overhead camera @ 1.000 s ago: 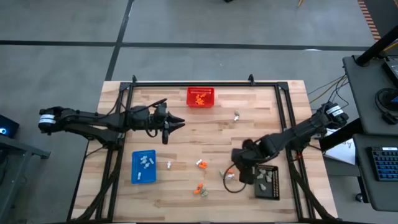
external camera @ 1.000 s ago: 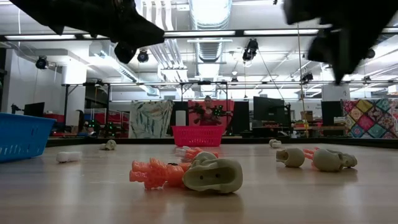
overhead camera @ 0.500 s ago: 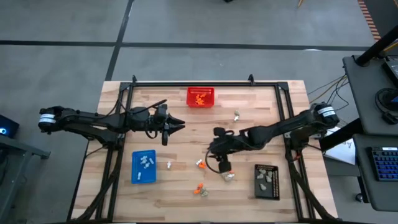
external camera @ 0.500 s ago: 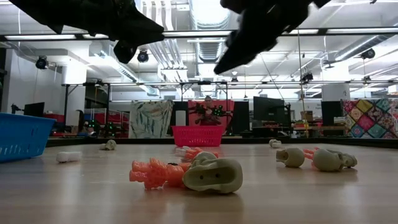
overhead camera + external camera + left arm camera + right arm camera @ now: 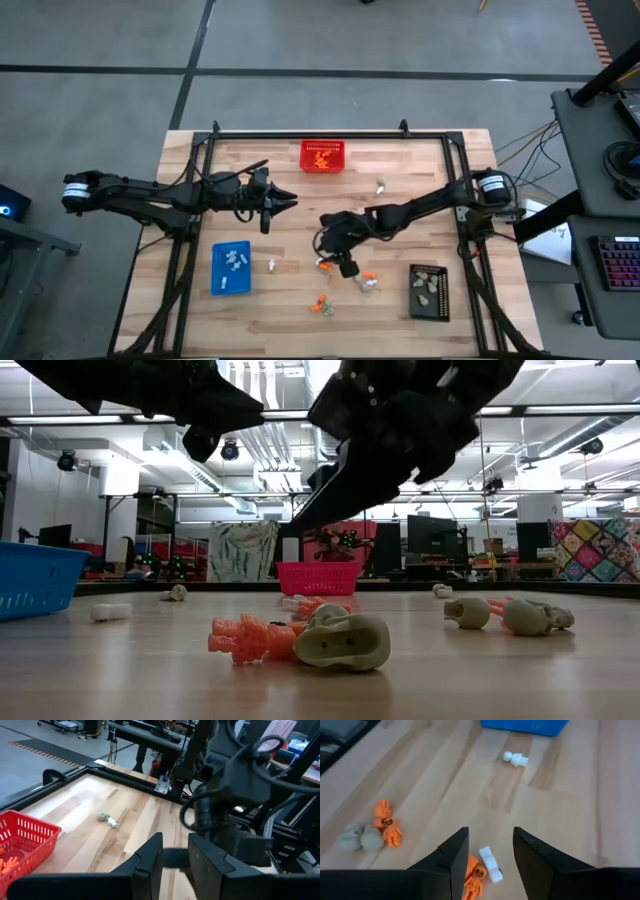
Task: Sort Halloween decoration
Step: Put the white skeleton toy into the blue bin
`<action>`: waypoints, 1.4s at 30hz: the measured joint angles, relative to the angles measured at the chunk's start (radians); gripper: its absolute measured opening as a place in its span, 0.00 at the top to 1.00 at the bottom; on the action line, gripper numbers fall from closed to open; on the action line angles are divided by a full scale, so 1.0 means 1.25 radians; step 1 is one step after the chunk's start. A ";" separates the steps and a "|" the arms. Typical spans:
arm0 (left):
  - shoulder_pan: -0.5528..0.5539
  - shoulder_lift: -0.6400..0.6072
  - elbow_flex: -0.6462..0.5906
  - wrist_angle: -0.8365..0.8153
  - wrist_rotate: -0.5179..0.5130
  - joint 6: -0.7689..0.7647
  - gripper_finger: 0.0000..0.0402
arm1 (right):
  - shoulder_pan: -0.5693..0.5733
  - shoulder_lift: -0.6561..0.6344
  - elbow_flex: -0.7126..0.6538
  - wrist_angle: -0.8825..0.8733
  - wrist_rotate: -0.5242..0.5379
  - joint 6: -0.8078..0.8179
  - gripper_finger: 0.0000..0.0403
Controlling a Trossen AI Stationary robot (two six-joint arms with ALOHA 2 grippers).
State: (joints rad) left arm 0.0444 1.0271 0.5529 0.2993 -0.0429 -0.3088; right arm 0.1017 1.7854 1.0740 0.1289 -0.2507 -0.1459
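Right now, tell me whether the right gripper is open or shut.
Open: the right gripper shows a clear gap between its fingers, above white and orange trinkets.

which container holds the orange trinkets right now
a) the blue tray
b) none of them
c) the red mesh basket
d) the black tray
c: in the high view the red mesh basket at the far edge has orange trinkets inside, while the blue tray holds white pieces and the black tray holds grey-beige ones.

Tiny Halloween trinkets scattered loose on wood, orange and white pair lying together at centre, beige and orange cluster nearer, lone white piece to the left
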 joint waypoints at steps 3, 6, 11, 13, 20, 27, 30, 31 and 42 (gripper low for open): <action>0.000 0.000 0.000 0.001 0.000 0.000 0.81 | -0.007 0.029 0.000 0.018 -0.021 -0.013 0.64; 0.000 0.000 0.000 -0.001 0.000 0.000 0.81 | -0.008 0.053 0.000 0.040 -0.024 -0.031 0.64; 0.000 0.000 0.000 -0.002 0.000 0.000 0.81 | -0.012 0.070 0.000 0.059 -0.030 -0.048 0.64; 0.000 0.000 0.000 -0.002 0.000 0.000 0.81 | -0.015 0.072 0.000 0.056 -0.029 -0.048 0.64; 0.000 0.000 0.000 -0.001 0.000 0.000 0.81 | -0.018 0.086 -0.001 0.050 -0.030 -0.062 0.64; 0.000 0.000 0.000 0.000 0.000 0.000 0.81 | -0.019 0.133 0.000 0.078 -0.031 -0.065 0.64; 0.000 0.000 0.001 0.001 0.000 0.000 0.81 | -0.022 0.143 0.004 0.081 -0.035 -0.059 0.64; 0.000 0.000 0.001 0.000 0.000 0.000 0.81 | -0.023 0.145 0.004 0.081 -0.035 -0.058 0.64; 0.000 0.000 0.001 0.000 0.000 0.000 0.81 | -0.043 0.147 0.004 0.077 -0.038 -0.051 0.66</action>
State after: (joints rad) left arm 0.0444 1.0271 0.5541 0.2993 -0.0433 -0.3092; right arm 0.0485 1.9694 1.0794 0.2249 -0.2979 -0.2099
